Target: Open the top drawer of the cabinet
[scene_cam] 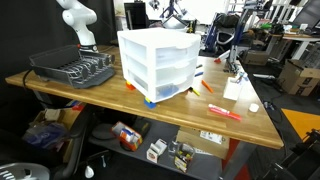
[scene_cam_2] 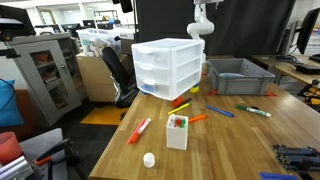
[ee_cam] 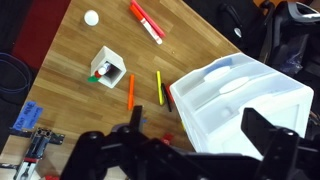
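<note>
The white three-drawer cabinet (scene_cam: 157, 62) stands on the wooden table and shows in both exterior views (scene_cam_2: 168, 68). Its top drawer (scene_cam: 172, 52) (scene_cam_2: 150, 60) looks shut, flush with the two below it. My gripper (scene_cam: 172, 12) hangs high above the cabinet, apart from it. In the wrist view the gripper (ee_cam: 200, 132) is open and empty, and its dark fingers frame the cabinet's top (ee_cam: 245, 100) from above.
A dark dish rack (scene_cam: 72, 68) sits beside the cabinet. A small white box (scene_cam_2: 177, 132) holding markers, loose markers (scene_cam_2: 139, 130) (ee_cam: 147, 22) and a white cap (scene_cam_2: 149, 159) lie on the table. A grey bin (scene_cam_2: 240, 78) stands behind.
</note>
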{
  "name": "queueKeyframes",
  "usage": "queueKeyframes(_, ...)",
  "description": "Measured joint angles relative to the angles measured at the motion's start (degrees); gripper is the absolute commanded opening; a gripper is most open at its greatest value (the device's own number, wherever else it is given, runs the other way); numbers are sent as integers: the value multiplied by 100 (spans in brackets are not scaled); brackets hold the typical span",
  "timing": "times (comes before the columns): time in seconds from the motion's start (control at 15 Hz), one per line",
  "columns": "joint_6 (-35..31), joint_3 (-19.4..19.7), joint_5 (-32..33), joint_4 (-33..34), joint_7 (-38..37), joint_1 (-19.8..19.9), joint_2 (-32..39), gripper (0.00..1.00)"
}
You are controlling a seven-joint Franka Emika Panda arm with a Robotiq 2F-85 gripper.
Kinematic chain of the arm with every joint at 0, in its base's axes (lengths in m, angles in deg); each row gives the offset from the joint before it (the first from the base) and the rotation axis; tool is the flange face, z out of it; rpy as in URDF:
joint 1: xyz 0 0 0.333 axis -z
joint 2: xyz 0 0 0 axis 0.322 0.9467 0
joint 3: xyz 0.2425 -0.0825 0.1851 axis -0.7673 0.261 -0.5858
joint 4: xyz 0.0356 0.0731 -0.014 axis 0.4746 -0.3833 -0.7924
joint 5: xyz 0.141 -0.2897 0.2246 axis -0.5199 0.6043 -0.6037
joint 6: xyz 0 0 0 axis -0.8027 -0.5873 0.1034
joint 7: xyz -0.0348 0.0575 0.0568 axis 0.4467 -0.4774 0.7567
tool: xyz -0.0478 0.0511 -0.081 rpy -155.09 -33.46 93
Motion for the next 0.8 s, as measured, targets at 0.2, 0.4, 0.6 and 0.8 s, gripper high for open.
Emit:
queueKeyframes(0.2, 0, 0, 0, 0, 0, 0, 0, 100)
queueKeyframes(0.4, -13, 5, -333, -55, -61, -3, 19, 100)
queueKeyframes(0.6, -300, -13, -1216, -532, -211, -95, 39, 100)
queueKeyframes(0.8, -1060, -147, -2129, -1296, -348, -331, 44, 100)
